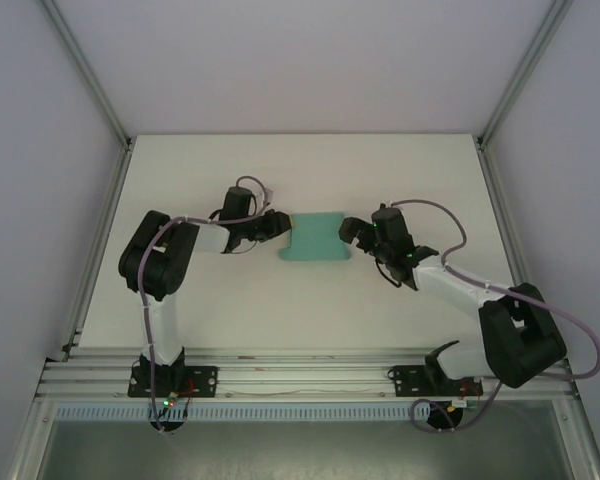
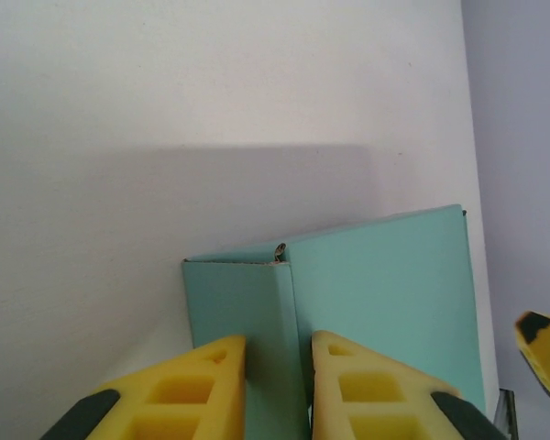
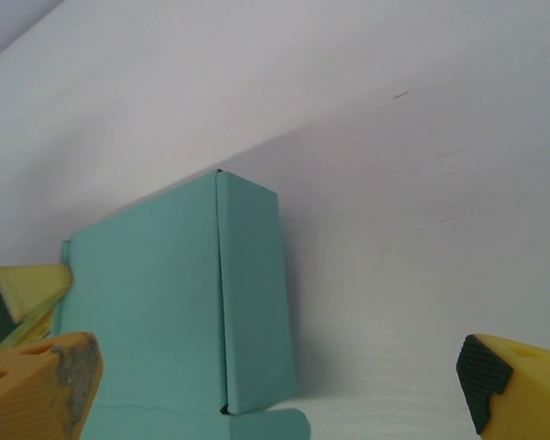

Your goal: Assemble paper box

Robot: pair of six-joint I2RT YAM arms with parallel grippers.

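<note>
- Paper box — a teal-green piece of thin cardboard, rectangular, with small tabs flaring at its near corners — lies flat on the white table in the view from above, with bare tabletop on every side of it.
- In that same view the left gripper, black at the end of a white-and-black arm, sits at the paper box's left edge. The right gripper sits at its right edge, so the box lies between the two.
- Left wrist camera: the paper box shows a broad panel and, left of a crease, a narrower panel. The left gripper has its yellow fingers drawn near each other, one on each side of that crease, with teal cardboard in the gap. I cannot tell whether the pads press the cardboard, so I cannot say it is clenched.
- At the box's right side in this view, a yellow-and-black fingertip of the right gripper pokes in from the frame edge.
- Right wrist camera: the paper box has a narrow panel folded along its right-hand crease. The right gripper is released — its fingers are spread wide and grasp nothing. One fingertip is at the box's near left part, and the other is well apart from the box over bare table.
- At the box's left edge a yellow fingertip of the left gripper shows, close against the cardboard.
</note>
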